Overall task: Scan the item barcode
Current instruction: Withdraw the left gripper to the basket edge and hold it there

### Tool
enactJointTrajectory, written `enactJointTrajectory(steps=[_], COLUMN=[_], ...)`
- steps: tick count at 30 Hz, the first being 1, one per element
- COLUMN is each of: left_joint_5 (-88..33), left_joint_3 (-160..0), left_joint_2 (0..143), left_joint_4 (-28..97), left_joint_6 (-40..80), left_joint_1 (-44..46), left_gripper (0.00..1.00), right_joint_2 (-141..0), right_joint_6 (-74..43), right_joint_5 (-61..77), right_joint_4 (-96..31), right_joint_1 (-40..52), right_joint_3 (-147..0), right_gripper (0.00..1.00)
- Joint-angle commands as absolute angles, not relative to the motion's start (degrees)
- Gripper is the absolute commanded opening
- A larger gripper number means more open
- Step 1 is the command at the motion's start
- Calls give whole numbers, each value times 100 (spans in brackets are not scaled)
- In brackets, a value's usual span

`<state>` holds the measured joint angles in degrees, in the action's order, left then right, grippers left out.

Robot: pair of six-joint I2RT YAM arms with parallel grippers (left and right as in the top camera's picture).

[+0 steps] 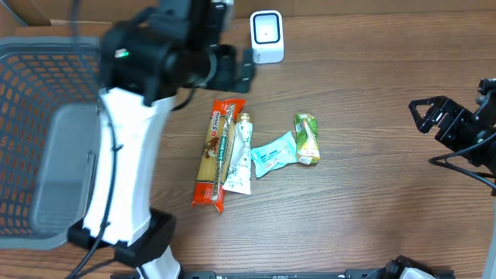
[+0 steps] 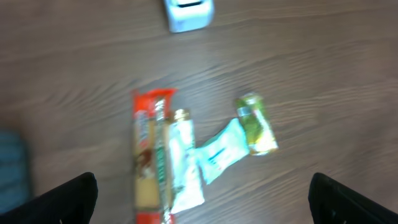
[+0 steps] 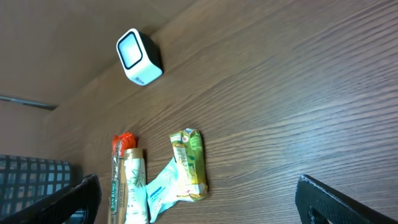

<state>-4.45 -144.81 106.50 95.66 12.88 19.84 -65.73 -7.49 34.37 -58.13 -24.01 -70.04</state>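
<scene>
Wood-grain counter (image 1: 372, 201) carried four soft packs at its middle: a long orange pasta packet (image 1: 213, 159) touching a flattened white tube (image 1: 241, 159), then a crinkled pale-blue sachet (image 1: 273, 153) and a green pouch (image 1: 307, 138). A rounded white scanner (image 1: 266, 36) stood apart beyond them. The left gripper (image 1: 236, 68) hovered near the scanner, spread wide and empty. The right gripper (image 1: 425, 116) hung far right, equally wide, holding nothing.

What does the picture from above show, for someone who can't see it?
Four small items lie close together on the wooden table: an orange packet, a white tube, a light blue packet and a green packet. A white scanner sits toward the top, a grey basket at the left.
</scene>
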Motion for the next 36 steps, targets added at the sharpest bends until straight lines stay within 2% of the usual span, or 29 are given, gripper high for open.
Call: enactJointTrajectory(steps=[1,15,27,30,36], left_joint_5=[-187,169,366,753,572], left_joint_3=[-14556,-14127,-11743,-11251,-10392], left_joint_2=[10265,9607,9607,9607,9585], left_joint_4=[9682,9679,8827,8729,8427], left_joint_6=[1194,1376,1527,1527,1479], left_joint_1=[1653,1544,1614,1485,1002], left_gripper=[100,100,100,100,99], right_joint_2=[-6506,-6506,-6506,-6506,-6523], right_joint_6=[-742,-703,-703,-701,-701], right_joint_5=[3577,3616,3612,3610,3610], right_joint_4=[-5804,-5852,-5898,-5933,-5933], right_joint_1=[-2408,-2408,-2408,-2408,-2408], right_joint_3=[-7133,-7133,-7133,-7131,-7131], right_gripper=[100,100,100,100,100])
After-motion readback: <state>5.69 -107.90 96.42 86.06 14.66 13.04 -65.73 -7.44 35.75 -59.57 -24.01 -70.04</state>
